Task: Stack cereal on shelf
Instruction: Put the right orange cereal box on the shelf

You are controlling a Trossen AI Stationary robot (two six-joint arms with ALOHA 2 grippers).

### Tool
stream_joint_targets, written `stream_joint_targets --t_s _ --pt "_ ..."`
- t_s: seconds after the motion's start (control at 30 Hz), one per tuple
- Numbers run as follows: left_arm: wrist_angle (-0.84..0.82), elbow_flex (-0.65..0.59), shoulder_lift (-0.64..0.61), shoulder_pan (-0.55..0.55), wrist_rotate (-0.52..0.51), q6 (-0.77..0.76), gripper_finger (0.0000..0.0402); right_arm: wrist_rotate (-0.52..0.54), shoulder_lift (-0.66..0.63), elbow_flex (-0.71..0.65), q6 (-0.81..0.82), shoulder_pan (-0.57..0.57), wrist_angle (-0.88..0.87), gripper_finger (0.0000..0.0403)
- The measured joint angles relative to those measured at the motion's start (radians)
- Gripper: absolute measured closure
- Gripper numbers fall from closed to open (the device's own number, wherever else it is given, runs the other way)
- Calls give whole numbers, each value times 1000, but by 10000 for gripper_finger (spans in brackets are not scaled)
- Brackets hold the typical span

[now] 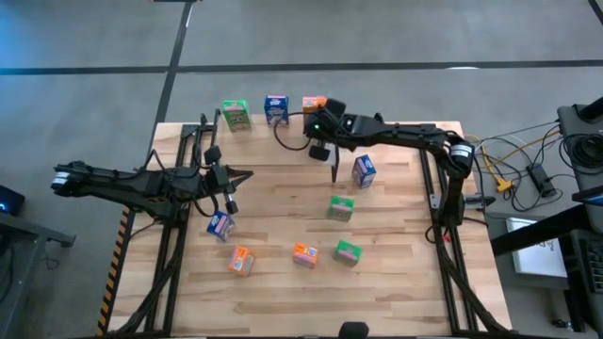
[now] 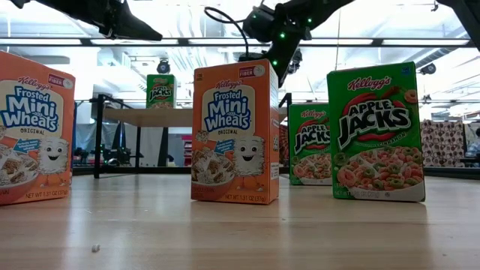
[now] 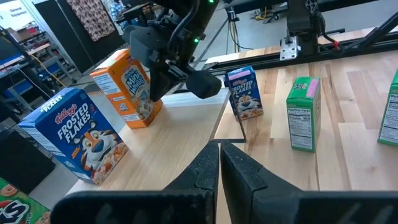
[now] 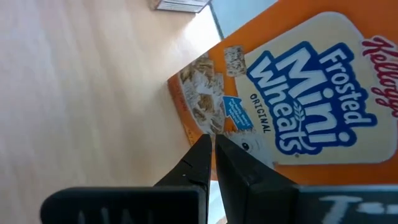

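On the shelf [image 1: 283, 132] at the table's far edge stand three cereal boxes: green box [image 1: 236, 114], blue box [image 1: 275, 109], orange box [image 1: 314, 106]. Right gripper [image 1: 318, 141] hangs just beside the orange one, fingers [image 4: 205, 163] pressed together w/ nothing between them; wrist view shows the box front right past the tips. Left gripper [image 1: 240, 176] hovers mid-table, fingers [image 3: 205, 171] also closed, empty. Six more boxes sit loose on the tabletop [image 1: 396, 282]: two blue, two green, two orange. Judging by look, they're light, stiff cardboard w/ slick printed faces, prob. easy to tip or crush; best grip is across the narrow sides, mid-height. All boxes look sealed, contents not visible.
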Motion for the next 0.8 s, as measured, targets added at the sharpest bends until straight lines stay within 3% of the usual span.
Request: stream_joint_targets --t_s 0.13,0.3,0.8 --pt "0 0 0 0 0 0 401 -10 0 0 4 -3 22 390" --pt "0 0 0 0 0 0 401 -96 0 0 38 -2 41 390" --pt "0 0 0 0 0 7 401 -105 0 0 40 -22 150 390"
